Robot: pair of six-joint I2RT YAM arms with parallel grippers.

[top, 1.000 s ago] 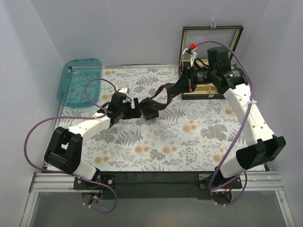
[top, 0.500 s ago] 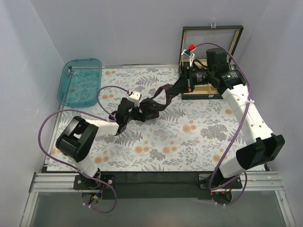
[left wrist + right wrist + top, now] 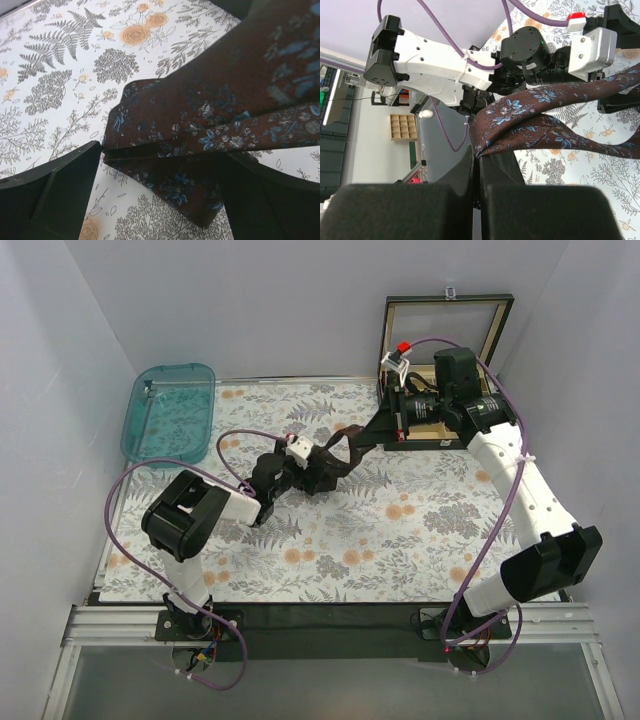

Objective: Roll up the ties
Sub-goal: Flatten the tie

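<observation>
The tie (image 3: 338, 452) is dark brown with small blue and pale flowers. It runs from a folded heap at mid-table up to my right gripper (image 3: 386, 426), which is shut on a fold of it (image 3: 520, 120) and holds that end raised beside the box. My left gripper (image 3: 308, 472) is at the folded heap. In the left wrist view the left gripper (image 3: 165, 200) is open, its fingers (image 3: 50, 200) wide apart on the cloth-covered table, with the tie's folded, pointed end (image 3: 190, 165) lying between them. In the right wrist view the right gripper (image 3: 479, 160) pinches the tie.
An open wooden box (image 3: 445, 360) with compartments stands at the back right, just behind my right gripper. A teal plastic tray (image 3: 168, 412) lies at the back left. The floral tablecloth (image 3: 400, 530) covers the table; walls close in on the left, back and right.
My left arm has swung right and forward, bringing its gripper up to the tie's folded heap. My right gripper still holds the other end, lifted slightly toward the back.
</observation>
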